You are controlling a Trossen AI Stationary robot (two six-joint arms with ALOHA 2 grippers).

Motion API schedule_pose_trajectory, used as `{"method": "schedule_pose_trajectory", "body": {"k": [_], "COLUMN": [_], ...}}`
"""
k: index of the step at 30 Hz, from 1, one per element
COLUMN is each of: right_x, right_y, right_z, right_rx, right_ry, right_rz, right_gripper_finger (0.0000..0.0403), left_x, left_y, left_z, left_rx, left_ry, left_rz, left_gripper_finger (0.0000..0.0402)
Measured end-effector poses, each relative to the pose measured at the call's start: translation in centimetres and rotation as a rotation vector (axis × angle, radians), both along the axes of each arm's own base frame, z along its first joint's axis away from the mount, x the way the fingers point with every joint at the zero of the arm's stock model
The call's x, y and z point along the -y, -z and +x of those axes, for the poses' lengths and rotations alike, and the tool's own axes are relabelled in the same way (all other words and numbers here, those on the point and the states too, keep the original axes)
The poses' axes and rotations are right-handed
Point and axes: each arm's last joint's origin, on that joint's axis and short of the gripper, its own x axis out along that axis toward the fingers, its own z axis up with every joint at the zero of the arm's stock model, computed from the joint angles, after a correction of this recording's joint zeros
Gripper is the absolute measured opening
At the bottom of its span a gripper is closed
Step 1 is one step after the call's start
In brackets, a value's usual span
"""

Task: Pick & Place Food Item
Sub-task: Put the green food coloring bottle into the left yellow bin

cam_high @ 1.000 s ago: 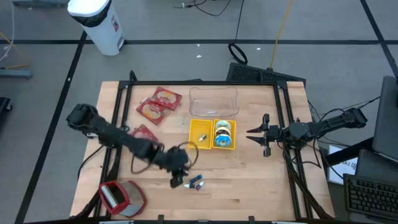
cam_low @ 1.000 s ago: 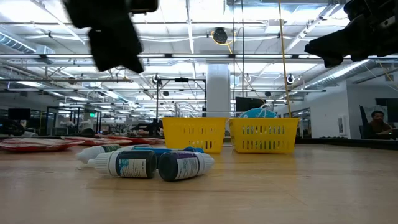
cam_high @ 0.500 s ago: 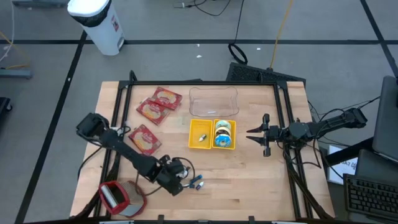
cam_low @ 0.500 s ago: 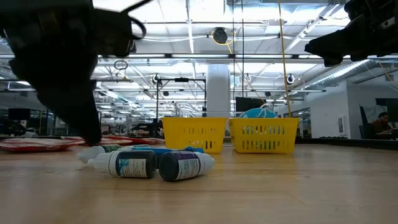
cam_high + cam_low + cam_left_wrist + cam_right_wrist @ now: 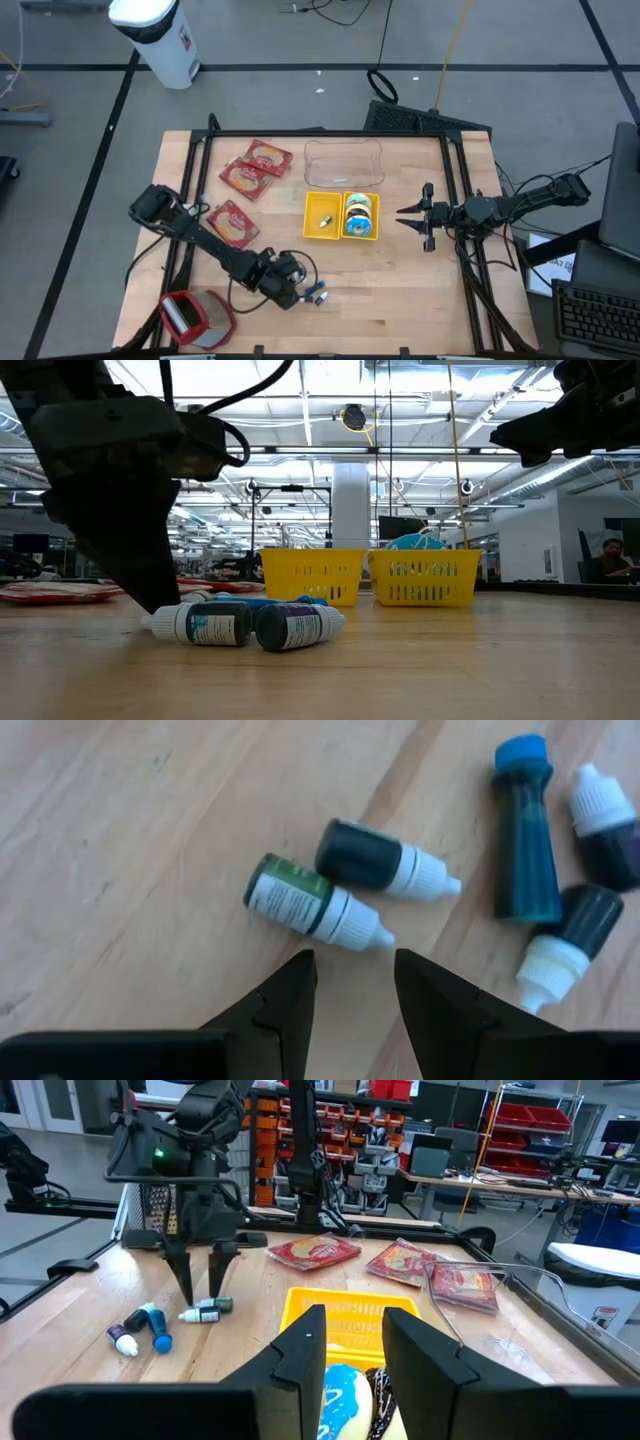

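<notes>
Several small dropper bottles (image 5: 316,294) lie on their sides near the table's front edge. My left gripper (image 5: 352,965) points steeply down just above the wood beside them, open, its fingertips standing near the white cap of a green-labelled bottle (image 5: 298,900) without touching it. A dark bottle (image 5: 370,860) and a blue bottle (image 5: 525,835) lie just beyond. In the low view the gripper (image 5: 150,595) stands behind two bottles (image 5: 205,624). Red food packets (image 5: 250,168) lie flat at the far left. My right gripper (image 5: 405,215) waits, partly closed, at the right.
Two yellow baskets (image 5: 342,215) stand at the table's middle, one holding a blue item. A clear plastic tray (image 5: 343,165) lies behind them. Another red packet (image 5: 232,220) lies just behind my left arm. A red and grey object (image 5: 195,318) sits at the near left corner.
My left gripper has come down from well above the table to just over the wood beside the bottles, rolling about its own axis as it sank. Its fingers have stayed open. The bottles have not moved.
</notes>
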Motion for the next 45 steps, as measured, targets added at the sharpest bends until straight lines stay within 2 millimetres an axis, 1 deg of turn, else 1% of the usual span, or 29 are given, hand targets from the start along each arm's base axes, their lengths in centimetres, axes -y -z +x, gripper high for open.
{"method": "schedule_pose_trajectory", "body": {"k": [6, 8, 10, 16, 22, 25, 29, 32, 37, 40, 41, 45], "right_x": [0.0, 0.0, 0.0, 0.0, 0.0, 0.0, 0.0, 0.0, 0.0, 0.0, 0.0, 0.0], "right_y": [0.1, 0.1, 0.2, 0.2, 0.2, 0.2, 0.2, 0.2, 0.2, 0.2, 0.2, 0.2], "right_z": [0.0, 0.0, 0.0, 0.0, 0.0, 0.0, 0.0, 0.0, 0.0, 0.0, 0.0, 0.0], "right_rx": [-0.009, -0.014, -0.017, -0.017, -0.016, -0.016, -0.015, -0.015, -0.015, -0.015, -0.016, -0.024], "right_ry": [0.000, 0.000, 0.000, 0.000, 0.000, 0.000, 0.000, 0.000, 0.000, 0.000, 0.000, 0.000], "right_rz": [-0.002, -0.004, -0.005, -0.005, -0.003, 0.011, 0.017, 0.016, 0.014, 0.014, 0.014, 0.010], "right_gripper_finger": [0.0091, 0.0091, 0.0091, 0.0091, 0.0091, 0.0091, 0.0091, 0.0091, 0.0091, 0.0091, 0.0091, 0.0091], "left_x": [-0.3, -0.4, -0.5, -0.3, -1.1, -1.6, -2.7, -3.0, -2.9, -3.1, -3.0, -2.7], "left_y": [0.0, 0.0, 0.0, -0.1, -0.7, -1.5, -2.7, -3.2, -3.5, -3.3, -3.2, -3.2], "left_z": [0.3, 0.4, 0.5, 0.3, 0.5, 0.1, -0.8, -0.6, 0.9, 1.0, 1.1, 0.9], "left_rx": [0.029, 0.034, 0.023, -0.015, -0.028, -0.050, -0.113, -0.086, 0.036, 0.030, 0.033, 0.026], "left_ry": [-0.145, -0.146, -0.081, 0.193, 0.367, 0.417, 0.423, 0.471, 0.588, 0.660, 0.696, 0.947], "left_rz": [-0.069, -0.072, -0.047, 0.053, 0.123, 0.160, 0.190, 0.213, 0.219, 0.265, 0.293, 0.421], "left_gripper_finger": [0.0143, 0.0143, 0.0143, 0.0143, 0.0143, 0.0143, 0.0143, 0.0143, 0.0143, 0.0143, 0.0143, 0.0143]}}
